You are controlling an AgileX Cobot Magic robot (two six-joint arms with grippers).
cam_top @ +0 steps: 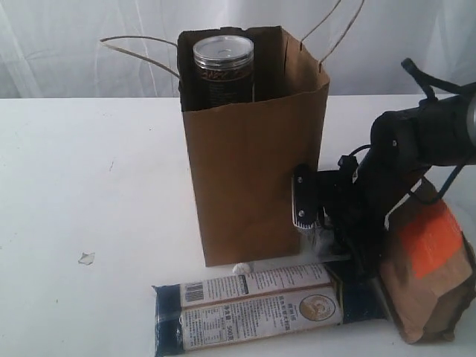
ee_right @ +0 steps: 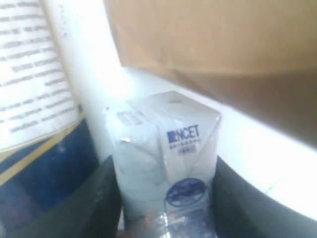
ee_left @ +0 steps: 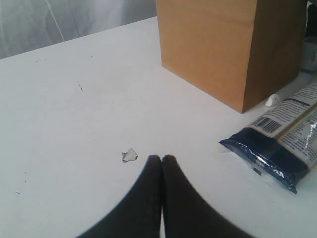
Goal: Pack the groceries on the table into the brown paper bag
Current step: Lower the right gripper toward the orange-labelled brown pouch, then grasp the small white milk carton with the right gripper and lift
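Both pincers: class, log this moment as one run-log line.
right pincer: shut on small blue-white packet on table | left pincer: shut, empty | brown paper bag: silver-lidded can inside

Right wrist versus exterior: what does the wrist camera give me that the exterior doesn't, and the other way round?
Only the right wrist view shows plainly the small blue-white packet, closely flanked by the gripper's fingers; whether it is clamped I cannot tell. Only the exterior view shows the dark silver-lidded can standing inside the bag, the brown pouch with orange label and the clear wrapper scrap. Both show the brown paper bag, the long navy-tan packet and the right gripper.
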